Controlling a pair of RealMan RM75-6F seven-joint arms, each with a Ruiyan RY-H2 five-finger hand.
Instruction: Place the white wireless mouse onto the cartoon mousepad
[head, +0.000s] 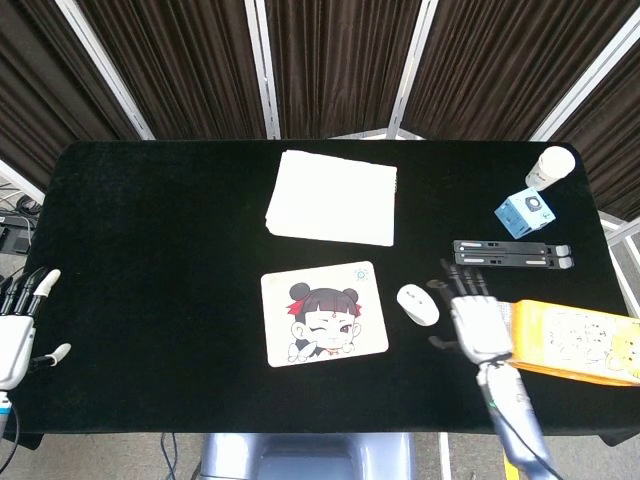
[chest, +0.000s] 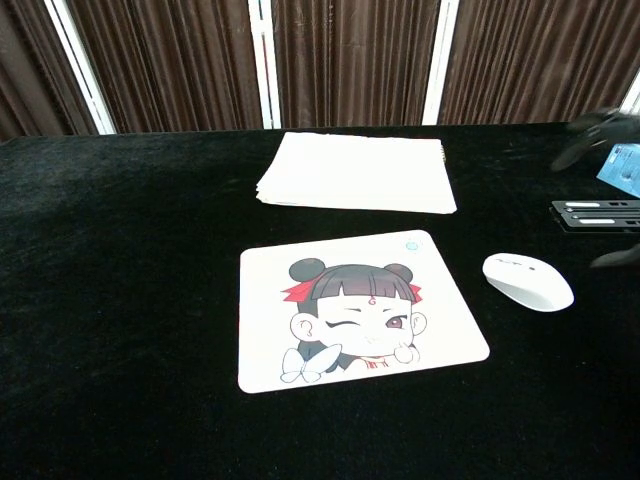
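Note:
The white wireless mouse lies on the black table just right of the cartoon mousepad, which shows a winking girl. My right hand hovers open, fingers spread, close to the right of the mouse and apart from it; in the chest view only blurred dark fingertips enter at the right edge. My left hand hovers open at the table's far left edge, holding nothing.
A white paper stack lies behind the mousepad. A black folded stand, a blue cube and a white cup sit at the back right. An orange snack bag lies at the right edge.

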